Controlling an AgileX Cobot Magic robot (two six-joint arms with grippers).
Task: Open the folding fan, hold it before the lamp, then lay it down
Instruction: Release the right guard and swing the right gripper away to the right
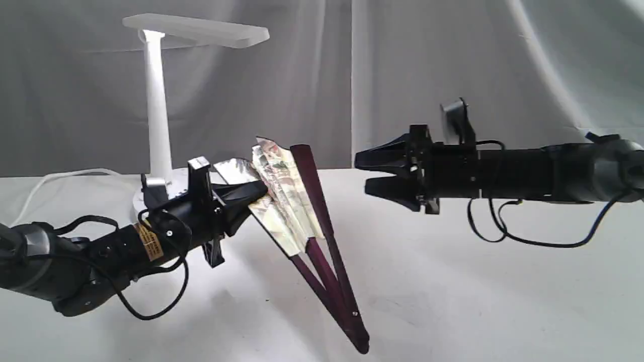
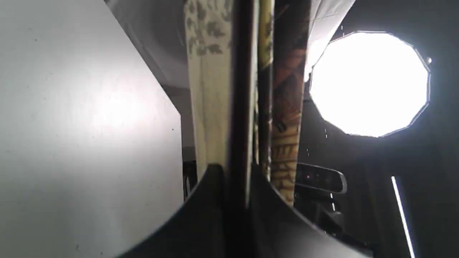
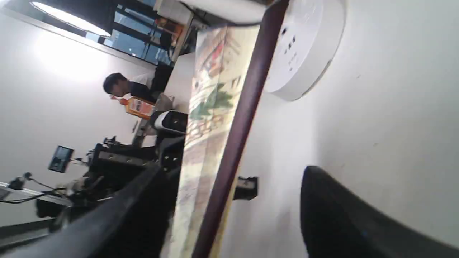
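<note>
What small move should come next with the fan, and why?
Probably the right gripper should advance to the outer maroon rib and close on it, to pull it wider. The folding fan is only partly spread, pinched at its leaf by the left gripper, pivot end down at the table, while the right fingers stand open, apart from it.

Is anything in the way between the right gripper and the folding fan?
Nothing visible. Only bare air separates the right gripper, jaws open, from the folding fan, which the left gripper holds partly spread.
</note>
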